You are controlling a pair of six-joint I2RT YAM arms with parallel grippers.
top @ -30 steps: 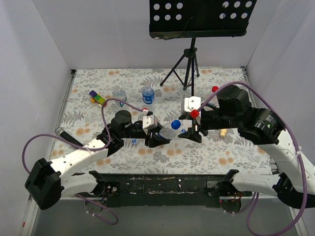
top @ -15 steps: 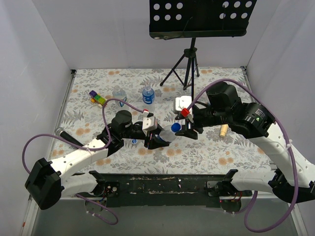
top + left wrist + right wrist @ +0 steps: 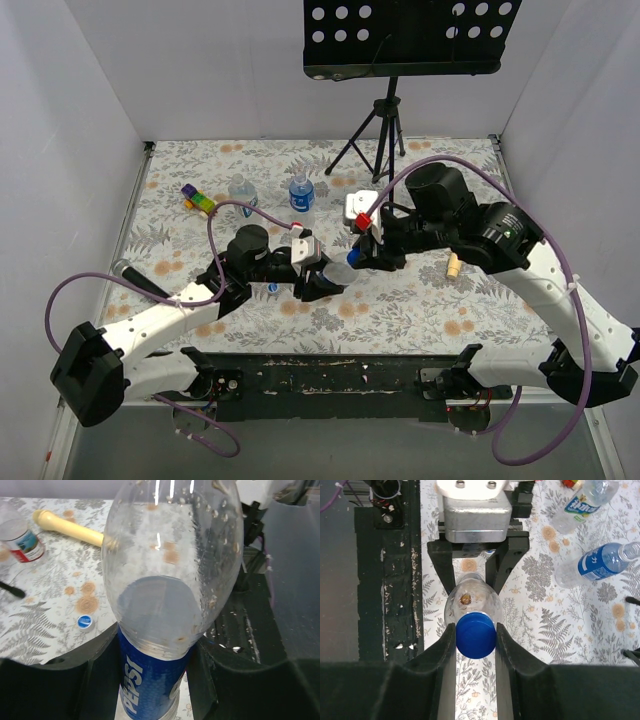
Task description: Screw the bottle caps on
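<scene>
Right wrist view looks straight down the neck of the task's current bottle; the right hand [image 3: 476,630] has its 2 fingers closed tight on a blue cap [image 3: 476,637], which sits at the mouth of the Pepsi bottle [image 3: 470,597]. Whether the cap's thread has caught cannot be told from here.

The left hand [image 3: 159,677] is clamped round the blue label of that bottle, low on its body; in the top view the bottle is slanted, with its neck toward the right hand, between the 2 arms and near the front of the tabletop [image 3: 420,320].

By my judgement the task is early; the 1st cap is only presented to its bottle, and the turning that would seat it is not yet shown as done. 2 of the other 3 bottles, 1 clear [image 3: 241,190] and 1 blue-labelled [image 3: 301,196], stand close together further back on the left; whether either is capped is too small to tell. 1 loose blue cap [image 3: 84,621] lies on the tabletop beside the left hand; it may serve a later bottle.

A tan stick [image 3: 453,266] lies to the right, well apart from the work.
</scene>
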